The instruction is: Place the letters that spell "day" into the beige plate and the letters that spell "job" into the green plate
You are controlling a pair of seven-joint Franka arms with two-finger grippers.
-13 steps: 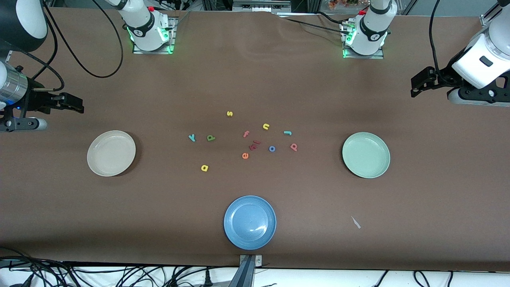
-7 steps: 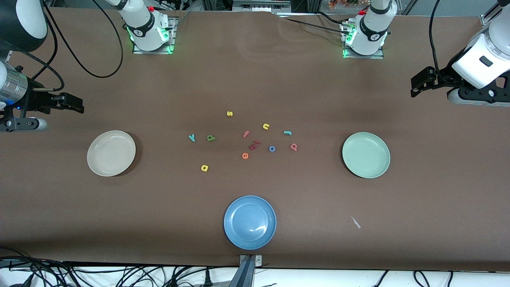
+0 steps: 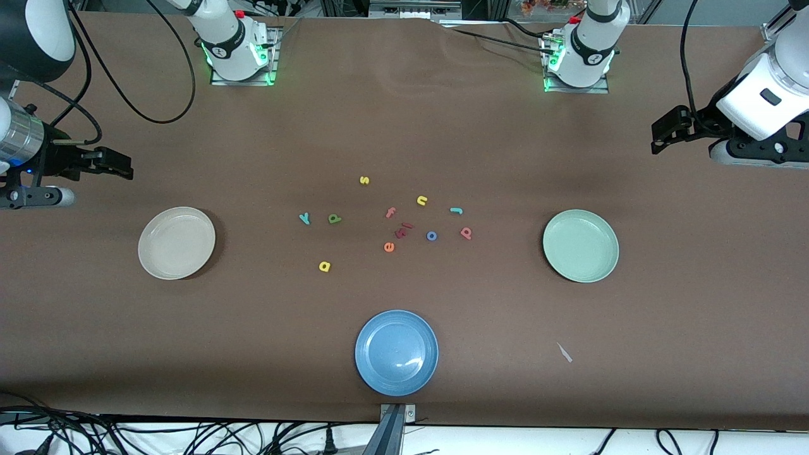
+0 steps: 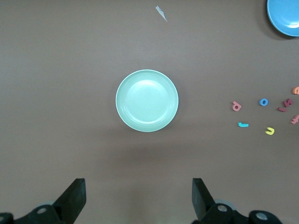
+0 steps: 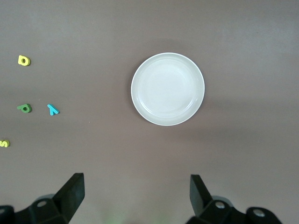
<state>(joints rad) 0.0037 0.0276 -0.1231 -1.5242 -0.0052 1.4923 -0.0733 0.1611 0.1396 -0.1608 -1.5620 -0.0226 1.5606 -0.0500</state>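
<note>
Between the beige plate (image 3: 176, 243) and green plate (image 3: 580, 246), all six wanted letters (image 3: 385, 230) lay untouched on the table. Left gripper (image 4: 138, 198) and right gripper (image 5: 135, 196) waited spread above the table ends. Nothing was sorted; a first descent onto a tiny letter seemed due.

We look down past our right gripper (image 5: 136, 198), its two dark fingers (image 5: 71, 192) spread wide and holding nothing, onto the brown table (image 5: 243, 149). The round, shallow cream-beige plate (image 5: 167, 89) lies empty there. Well apart from it sit a small yellow foam letter a (image 5: 24, 60), a green foam d (image 5: 24, 108) just beside a teal foam y (image 5: 53, 110), and a yellow foam s (image 5: 4, 143) at the frame's edge.
</note>
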